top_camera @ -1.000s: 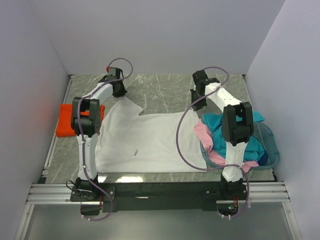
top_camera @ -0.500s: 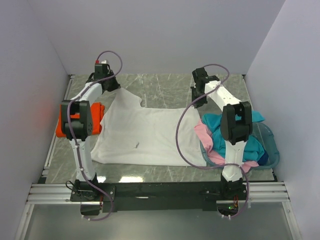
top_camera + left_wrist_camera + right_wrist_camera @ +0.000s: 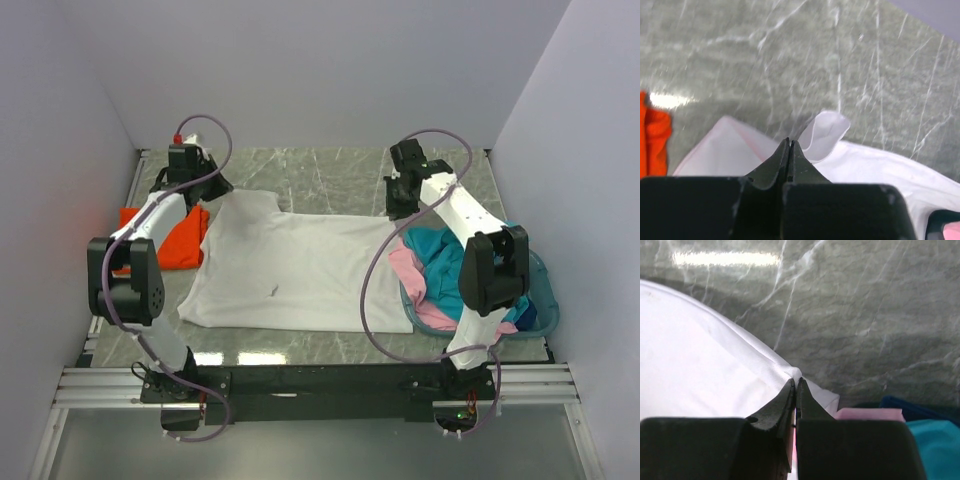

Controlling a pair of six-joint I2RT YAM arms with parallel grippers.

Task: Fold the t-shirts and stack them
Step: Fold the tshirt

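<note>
Now left gripper (image 3: 789, 144) is clamped on the white t-shirt (image 3: 300, 265) at its far-left corner. Right gripper (image 3: 795, 385) pinches the far-right edge. Shirt lies spread on table (image 3: 320, 170).

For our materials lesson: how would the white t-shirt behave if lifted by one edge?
Probably floppy: the white t-shirt curls limply beside the left gripper. Probably light: fingertip pinches by it and the right gripper seem to hold its edge.
</note>
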